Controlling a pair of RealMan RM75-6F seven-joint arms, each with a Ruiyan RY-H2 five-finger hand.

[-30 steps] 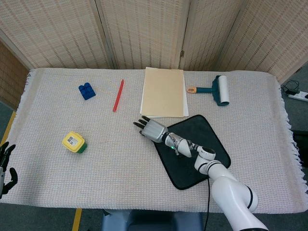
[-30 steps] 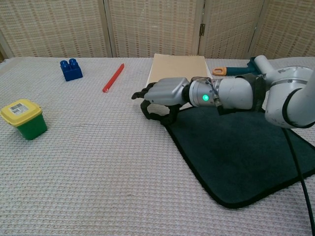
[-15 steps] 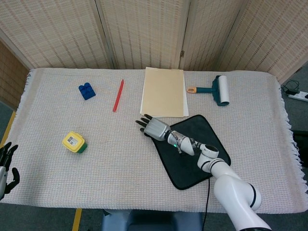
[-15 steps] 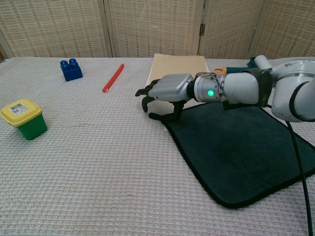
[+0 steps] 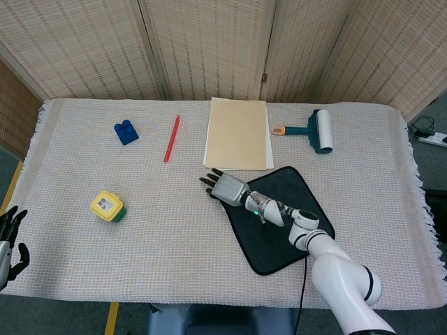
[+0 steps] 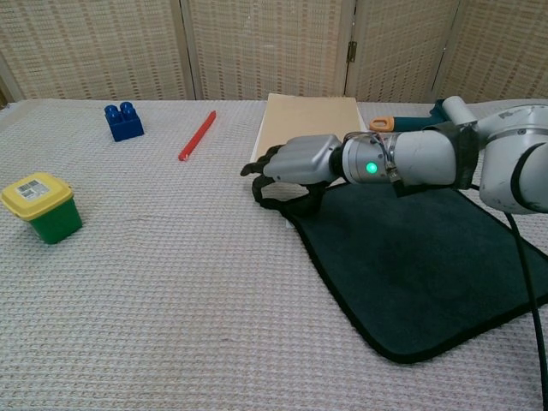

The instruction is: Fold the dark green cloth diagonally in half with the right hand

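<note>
The dark green cloth (image 6: 419, 265) is spread flat on the right part of the woven table cover (image 5: 140, 244), just in front of the tan folder (image 5: 238, 132); no corner has been lifted yet. The right hand (image 6: 291, 167) is held over the cloth's left corner, palm down, fingers (image 6: 267, 159) curled downward and apart. Nothing is seen gripped in it, though whether the fingertips touch the cover cannot be told.

Compared with a second ago, the right hand has been drawn slightly back toward that corner. This is judged to be the approach to a pinch on the corner, the fold itself not being begun.

The left hand (image 5: 10, 241) is seen at the table's left edge, holding nothing, fingers loosely spread.

Further out lie a lint roller (image 5: 313, 130), a red pen (image 5: 172, 138), a blue building block (image 5: 126, 132) and a yellow-lidded green container (image 6: 39, 206). A barcode label is carried on its lid; the print cannot be read.
</note>
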